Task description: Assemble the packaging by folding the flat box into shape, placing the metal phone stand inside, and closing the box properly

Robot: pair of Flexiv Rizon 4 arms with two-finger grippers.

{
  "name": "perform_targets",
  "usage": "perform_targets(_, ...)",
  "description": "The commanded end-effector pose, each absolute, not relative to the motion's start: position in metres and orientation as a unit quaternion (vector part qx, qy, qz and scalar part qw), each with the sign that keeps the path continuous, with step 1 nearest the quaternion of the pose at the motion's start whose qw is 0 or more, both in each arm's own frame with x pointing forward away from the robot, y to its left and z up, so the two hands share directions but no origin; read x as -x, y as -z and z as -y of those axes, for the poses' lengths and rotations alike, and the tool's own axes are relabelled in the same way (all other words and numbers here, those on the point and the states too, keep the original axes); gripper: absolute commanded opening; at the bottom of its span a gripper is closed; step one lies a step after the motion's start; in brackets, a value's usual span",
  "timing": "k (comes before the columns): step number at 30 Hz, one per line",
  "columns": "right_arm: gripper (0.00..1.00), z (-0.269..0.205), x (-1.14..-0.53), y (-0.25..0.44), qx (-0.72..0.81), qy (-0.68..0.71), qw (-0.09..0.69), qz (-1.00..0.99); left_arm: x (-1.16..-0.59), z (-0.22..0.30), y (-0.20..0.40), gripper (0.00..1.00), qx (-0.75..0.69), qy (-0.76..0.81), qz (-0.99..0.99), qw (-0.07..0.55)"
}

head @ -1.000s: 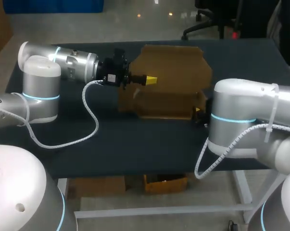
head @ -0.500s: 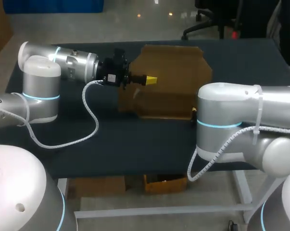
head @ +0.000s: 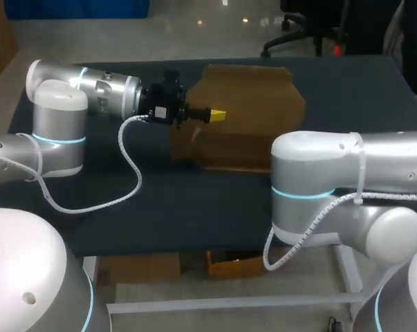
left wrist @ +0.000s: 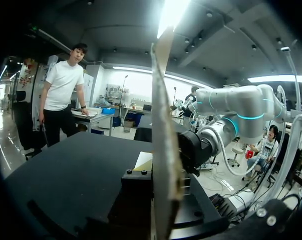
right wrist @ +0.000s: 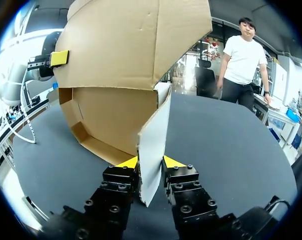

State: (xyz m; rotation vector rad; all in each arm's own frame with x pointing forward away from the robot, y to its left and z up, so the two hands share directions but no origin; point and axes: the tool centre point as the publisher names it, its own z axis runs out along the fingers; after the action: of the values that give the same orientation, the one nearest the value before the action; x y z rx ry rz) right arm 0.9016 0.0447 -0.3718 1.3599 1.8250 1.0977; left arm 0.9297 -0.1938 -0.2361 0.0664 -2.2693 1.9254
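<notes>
Box (head: pixel 243 111) stands half-formed mid-worktop (head: pixel 194 200). Our right arm (head: pixel 319 180) has swung in across its near right end, right tool (right wrist: pixel 151 162) part open and loosening around the end flap (right wrist: pixel 153 145). Left tool (head: pixel 217 114) hasn't moved and grips the upright panel (left wrist: pixel 163 150). We judge the flap fold is underway. No readable print.

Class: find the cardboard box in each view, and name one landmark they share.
Head view: cardboard box at the dark table's far middle.
Left wrist view: box edge-on in the left tool.
Right wrist view: box ahead, flap in the right tool.
Shared landmark: the table.
</notes>
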Motion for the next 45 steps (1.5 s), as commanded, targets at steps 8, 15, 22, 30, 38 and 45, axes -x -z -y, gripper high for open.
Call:
perform_targets(8,0.28,-0.056,-0.894,0.374,-0.537,-0.400,0.344,-0.658,-0.930,0.195,0.238,0.00,-0.022,-0.645,0.760,0.083)
perform_targets(15,0.36,-0.061,-0.895,0.373,-0.540,-0.409,0.341,-0.652,-0.930,0.195,0.238,0.00,-0.022,-0.645,0.760,0.083)
perform_targets(22,0.40,-0.058,-0.895,0.372,-0.549,-0.411,0.341,-0.643,-0.930,0.195,0.238,0.00,-0.022,-0.645,0.760,0.083)
perform_targets(30,0.42,-0.050,-0.887,0.372,-0.556,-0.415,0.334,-0.638,-0.930,0.195,0.238,0.00,-0.022,-0.645,0.760,0.083)
perform_targets(38,0.42,-0.047,-0.874,0.371,-0.552,-0.435,0.309,-0.641,-0.930,0.195,0.238,0.00,-0.022,-0.645,0.760,0.083)
perform_targets(45,0.43,-0.052,-0.861,0.374,-0.540,-0.450,0.281,-0.653,-0.930,0.195,0.238,0.00,-0.022,-0.645,0.760,0.083)
